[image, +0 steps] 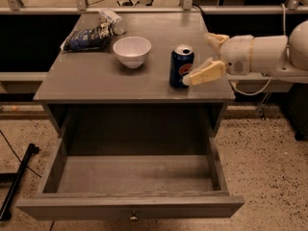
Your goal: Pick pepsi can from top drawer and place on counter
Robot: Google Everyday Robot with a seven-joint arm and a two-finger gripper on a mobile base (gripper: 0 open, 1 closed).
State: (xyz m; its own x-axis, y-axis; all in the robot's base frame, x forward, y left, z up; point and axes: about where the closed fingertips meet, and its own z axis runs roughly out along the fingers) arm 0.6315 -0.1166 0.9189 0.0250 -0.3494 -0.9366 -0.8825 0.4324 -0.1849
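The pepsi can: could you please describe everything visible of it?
The pepsi can is dark blue metal with a silver top and a round red-white-blue logo. It stands upright near the front right of the counter, right of the white bowl. The open claw is at its right, one finger tip by its base.

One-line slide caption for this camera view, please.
Pepsi can standing upright on the counter, open gripper beside it, top drawer pulled out and empty.

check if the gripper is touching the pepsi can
Cannot tell. Camera view: the open gripper sits beside the dark blue pepsi can, one fingertip overlapping its edge.
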